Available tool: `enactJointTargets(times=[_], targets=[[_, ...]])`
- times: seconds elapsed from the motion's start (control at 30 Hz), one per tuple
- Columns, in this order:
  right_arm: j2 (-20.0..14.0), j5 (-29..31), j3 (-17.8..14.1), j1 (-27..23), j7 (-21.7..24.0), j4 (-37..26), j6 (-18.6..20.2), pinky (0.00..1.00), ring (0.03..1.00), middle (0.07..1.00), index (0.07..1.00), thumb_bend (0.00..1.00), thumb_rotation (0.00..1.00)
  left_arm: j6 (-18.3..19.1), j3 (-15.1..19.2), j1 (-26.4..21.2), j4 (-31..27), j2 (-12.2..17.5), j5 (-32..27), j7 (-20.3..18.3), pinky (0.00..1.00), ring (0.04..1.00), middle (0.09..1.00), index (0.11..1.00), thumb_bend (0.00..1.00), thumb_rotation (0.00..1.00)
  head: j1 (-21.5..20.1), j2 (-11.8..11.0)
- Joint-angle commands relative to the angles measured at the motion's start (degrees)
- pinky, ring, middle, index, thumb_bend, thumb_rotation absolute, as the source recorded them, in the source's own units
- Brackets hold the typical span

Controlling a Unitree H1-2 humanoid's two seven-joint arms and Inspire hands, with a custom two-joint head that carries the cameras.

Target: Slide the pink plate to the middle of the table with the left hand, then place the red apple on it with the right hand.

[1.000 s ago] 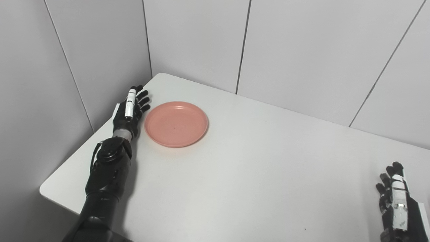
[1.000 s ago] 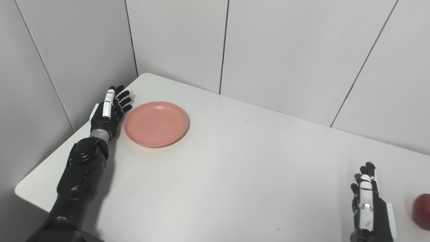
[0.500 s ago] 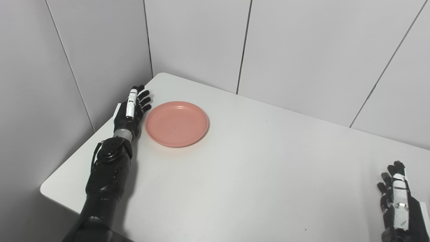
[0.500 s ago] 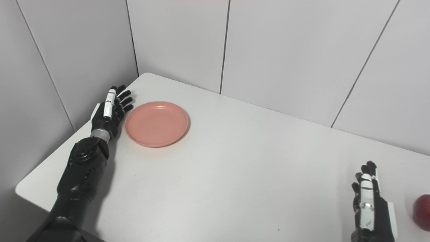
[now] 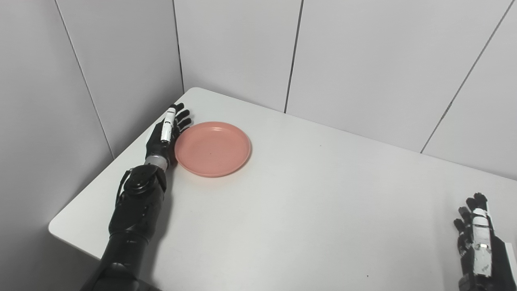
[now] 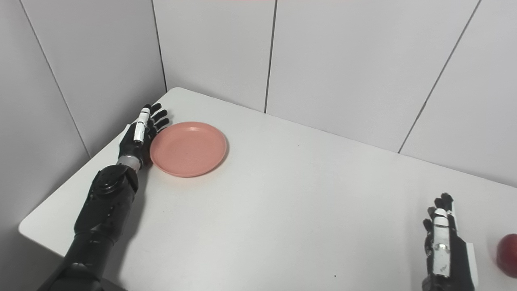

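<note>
the plate lies near the table's far left corner. the left hand, fingers spread, is against its left rim. the right hand, spread and empty, rests near the right edge beside the apple.

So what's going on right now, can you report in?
Left hand open, against pink plate rim. Right hand open, idle beside red apple. Table path unobstructed.

Count on the white counter: one pink plate, one red apple cut by the right edge of the right eye view, and two black robot hands, left robot hand and right robot hand.
</note>
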Motion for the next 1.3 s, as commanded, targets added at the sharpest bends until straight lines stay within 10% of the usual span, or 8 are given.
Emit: enactJointTargets(times=[0.0,1.27], targets=[[0.1,0.1,-0.1,-1.4,-0.1,-2.1,-0.1,1.00,1.000,1.000,1.000,0.03,1.00,1.3,-0.5,-1.4,-2.4,-0.2,-0.2,0.1,0.90,0.898,0.901,0.879,0.30,1.00,-0.1,0.0],[0.4,0.2,0.1,-1.4,-0.1,-2.0,-0.3,1.00,1.000,1.000,1.000,0.06,1.00,4.6,-6.2,-2.7,-3.1,-4.6,1.1,-1.2,0.89,0.889,0.890,0.874,0.31,1.00,-1.3,0.7]])
